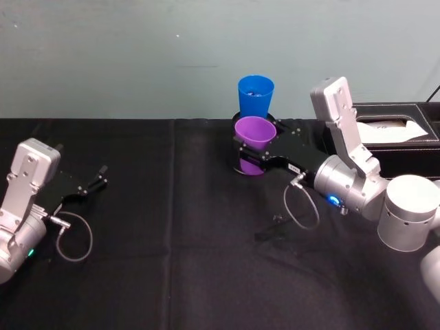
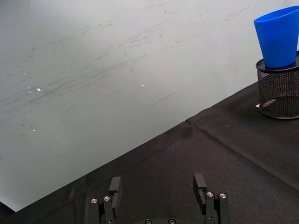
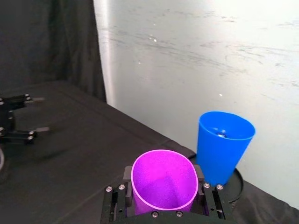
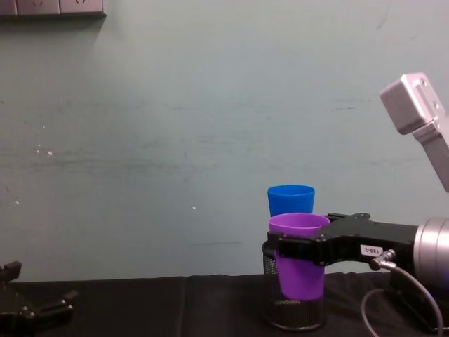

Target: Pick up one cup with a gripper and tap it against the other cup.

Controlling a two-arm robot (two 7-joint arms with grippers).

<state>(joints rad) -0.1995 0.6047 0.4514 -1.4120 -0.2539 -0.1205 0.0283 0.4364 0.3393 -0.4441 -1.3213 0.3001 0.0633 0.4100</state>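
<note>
The purple cup (image 1: 254,143) is held upright above the black table, with my right gripper (image 1: 251,155) shut around its body. It also shows in the right wrist view as the purple cup (image 3: 163,182) between the gripper (image 3: 163,198) fingers, and in the chest view as the purple cup (image 4: 299,254). Just behind it stands the blue cup (image 1: 256,96), resting on a black wire-mesh cylinder (image 4: 291,309). A small gap separates the two cups in the right wrist view, where the blue cup (image 3: 223,144) stands close behind. My left gripper (image 1: 93,182) lies open at the far left.
A black box (image 1: 392,137) with white paper in it sits at the back right, behind my right arm. A pale wall rises right behind the cups. The table is covered in black cloth (image 1: 172,261).
</note>
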